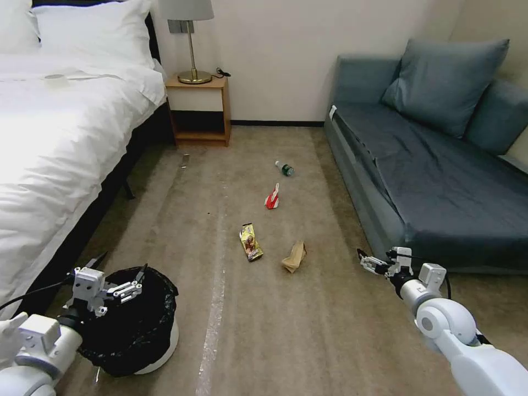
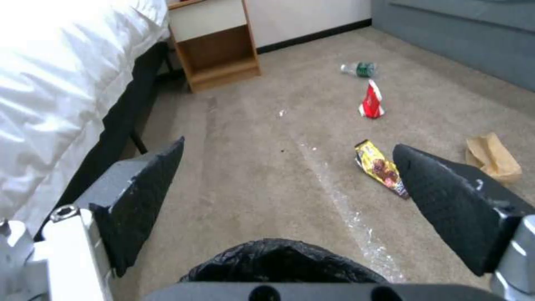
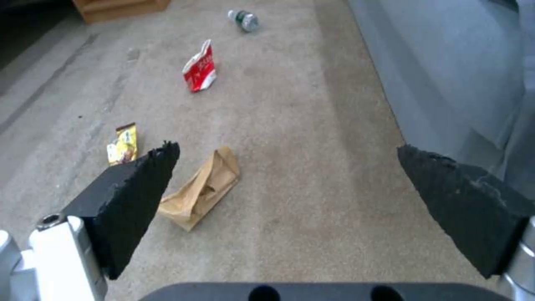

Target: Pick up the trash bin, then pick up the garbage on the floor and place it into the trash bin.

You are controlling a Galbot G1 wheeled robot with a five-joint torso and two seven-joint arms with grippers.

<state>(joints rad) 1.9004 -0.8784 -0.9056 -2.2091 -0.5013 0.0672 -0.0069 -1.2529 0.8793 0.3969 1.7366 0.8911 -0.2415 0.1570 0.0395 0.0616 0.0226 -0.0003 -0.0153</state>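
You have a wide white-sheeted bed (image 1: 60, 126) along your left and a long grey-blue fabric sofa (image 1: 434, 170) along your right, with beige carpet (image 1: 264, 319) running between them to a small wooden nightstand (image 1: 201, 113) at the far wall. Your small round white plastic trash bin (image 1: 137, 324), lined with a crinkled black bag, stands on the carpet near the bed at your lower left. Your left gripper (image 1: 118, 269) hangs just above the bin's rim with its jaws spread wide and nothing between them. Your right gripper (image 1: 363, 257) hovers low beside the sofa's front edge, its jaws also spread wide and empty. The garbage lies on the carpet in a loose line ahead of you: nearest, a crumpled brown paper bag (image 1: 295, 256), just beside it a flat yellow snack wrapper (image 1: 251, 242), farther on a red-and-white packet (image 1: 273, 197) standing partly upright, and farthest a small clear bottle with a green label (image 1: 285, 168) on its side
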